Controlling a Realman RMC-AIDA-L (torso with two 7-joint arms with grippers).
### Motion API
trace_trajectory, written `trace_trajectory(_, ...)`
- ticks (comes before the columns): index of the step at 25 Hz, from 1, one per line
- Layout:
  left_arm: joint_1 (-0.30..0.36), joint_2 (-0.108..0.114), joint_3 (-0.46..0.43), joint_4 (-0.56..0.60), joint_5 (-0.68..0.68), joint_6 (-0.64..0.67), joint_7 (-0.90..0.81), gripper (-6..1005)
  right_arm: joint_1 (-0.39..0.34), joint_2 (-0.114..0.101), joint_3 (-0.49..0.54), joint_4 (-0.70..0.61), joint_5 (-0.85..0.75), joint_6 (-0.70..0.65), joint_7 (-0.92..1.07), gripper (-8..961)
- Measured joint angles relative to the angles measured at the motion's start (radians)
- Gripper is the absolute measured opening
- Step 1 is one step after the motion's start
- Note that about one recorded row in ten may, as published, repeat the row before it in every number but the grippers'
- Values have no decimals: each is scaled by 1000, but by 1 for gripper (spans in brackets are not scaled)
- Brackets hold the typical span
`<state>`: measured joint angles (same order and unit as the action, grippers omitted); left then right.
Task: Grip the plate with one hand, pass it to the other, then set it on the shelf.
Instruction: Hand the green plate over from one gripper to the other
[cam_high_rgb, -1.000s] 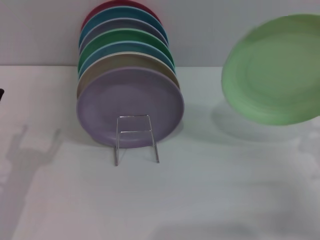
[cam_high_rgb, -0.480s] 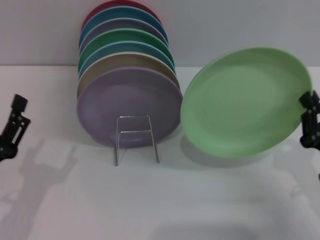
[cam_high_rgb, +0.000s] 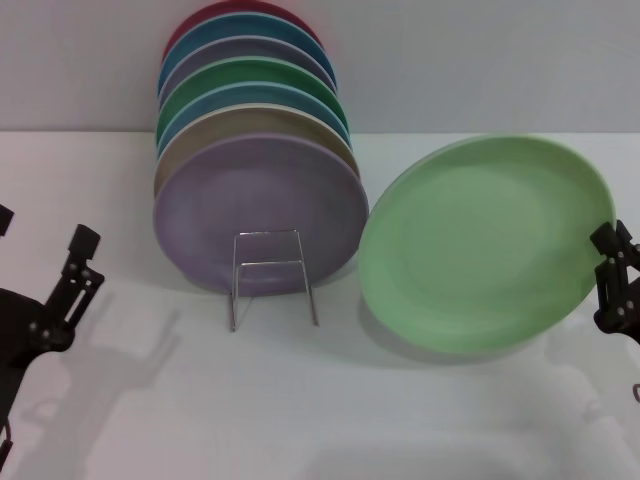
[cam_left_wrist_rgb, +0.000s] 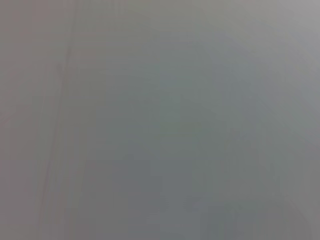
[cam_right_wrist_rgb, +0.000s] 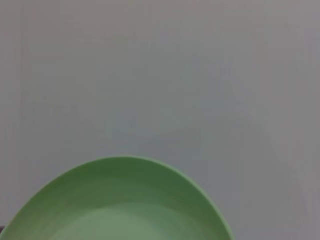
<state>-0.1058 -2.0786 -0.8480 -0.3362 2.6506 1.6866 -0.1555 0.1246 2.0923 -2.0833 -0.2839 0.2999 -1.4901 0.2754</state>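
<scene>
The light mint-green plate (cam_high_rgb: 480, 245) hangs tilted above the table's right half, its face toward me. My right gripper (cam_high_rgb: 608, 275) is shut on its right rim at the view's right edge. The right wrist view shows the plate's (cam_right_wrist_rgb: 120, 205) upper arc over bare table. My left gripper (cam_high_rgb: 40, 238) is low at the far left, open and holding nothing, well apart from the plate. The shelf (cam_high_rgb: 270, 275), a thin silver wire rack, stands centre-left between the two grippers. The left wrist view shows only a grey surface.
Several coloured plates lean in a row behind the rack against the back wall, a lilac plate (cam_high_rgb: 260, 210) at the front and a darker green one (cam_high_rgb: 255, 75) further back. The mint plate's left rim is close to the lilac plate.
The mint plate has come in from the upper right, moving left and down toward the stack. My left gripper has come into view from the left edge and moved rightward.
</scene>
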Motion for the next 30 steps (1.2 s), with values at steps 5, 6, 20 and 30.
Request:
trace_trajectory(5, -3, 0, 40, -13, 0, -39, 1, 845, -40, 0, -197, -77, 221, 22, -127, 20)
trace_trajectory(6, -4, 0, 46, -16, 0, -45, 1, 845, -49, 0, -252, -97, 276, 25, -165, 20)
trace_trajectory(20, -3, 1, 83, -53, 1, -104, -1, 844, -101, 0, -768, -236, 813, -136, -593, 21)
trace_trajectory(30, 1, 0, 126, -55, 1, -164, -1, 844, -121, 0, -804, -276, 856, -197, -702, 18)
